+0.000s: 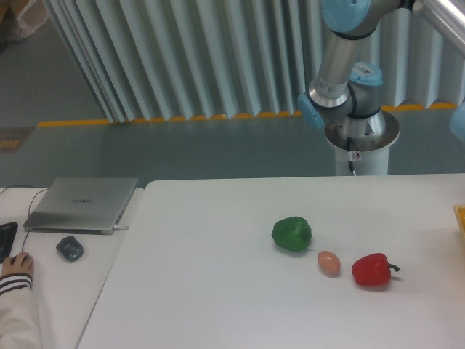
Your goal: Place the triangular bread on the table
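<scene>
White worktop [218, 291] w/ rounded far-left corner fills most of the near half of the view, runs out of frame right and near. Behind it grey floor w/ a yellow stripe and a pale ribbed curtain wall [203, 58] across the far side. Robot arm [341, 65], silver tube w/ light-blue joint caps, rises from a round base [361, 138] just past the far edge of the worktop, right of centre; upper links leave frame at top right, so the tool is out of shot and can't tell if it's open or closed or has hold of anything. Triangular bread not visible anywhere in this view, location can't be told. Left of the worktop a paler desk [65, 291] butts against it, carrying a closed grey laptop [82, 203] at its far end, a dark mouse-like item [70, 248] nearer, and a black keyboard edge at the far-left frame border. A person's hand [16, 265] w/ striped cuff rests on the desk at lower left. On the worktop, right of centre: green bell pepper [292, 234], then red bell pepper [373, 270] nearer and to the right, stem pointing right, and between them the small peach egg [329, 262], close to both, not clearly touching either. Sliver of a yellow-orange item [461, 218] at right frame edge, cut off, can't ID.
</scene>
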Robot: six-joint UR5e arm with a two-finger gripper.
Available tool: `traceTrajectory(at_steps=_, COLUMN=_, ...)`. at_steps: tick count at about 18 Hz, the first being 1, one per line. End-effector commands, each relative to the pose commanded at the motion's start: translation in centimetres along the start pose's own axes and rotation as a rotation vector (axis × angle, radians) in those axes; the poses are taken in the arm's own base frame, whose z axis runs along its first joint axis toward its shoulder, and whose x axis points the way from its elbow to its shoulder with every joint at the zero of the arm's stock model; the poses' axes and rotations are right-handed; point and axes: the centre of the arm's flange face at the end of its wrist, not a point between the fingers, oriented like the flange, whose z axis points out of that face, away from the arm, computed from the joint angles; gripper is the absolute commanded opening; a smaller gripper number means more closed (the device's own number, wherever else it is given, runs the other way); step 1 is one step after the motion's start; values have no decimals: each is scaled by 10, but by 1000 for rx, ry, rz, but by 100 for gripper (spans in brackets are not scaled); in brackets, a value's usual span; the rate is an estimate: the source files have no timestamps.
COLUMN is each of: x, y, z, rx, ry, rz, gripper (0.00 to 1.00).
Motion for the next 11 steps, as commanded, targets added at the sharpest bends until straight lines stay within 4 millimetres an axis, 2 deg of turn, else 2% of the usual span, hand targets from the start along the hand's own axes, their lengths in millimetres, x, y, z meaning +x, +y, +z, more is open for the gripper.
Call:
traceTrajectory(at_steps=7, x=2, y=1, z=-34, rx=33, ry=26, rz=-17, gripper=14)
traceTrajectory(at_steps=11, x=4, y=-4, z=-59, rx=118, ry=39, rz=-57, gripper=14)
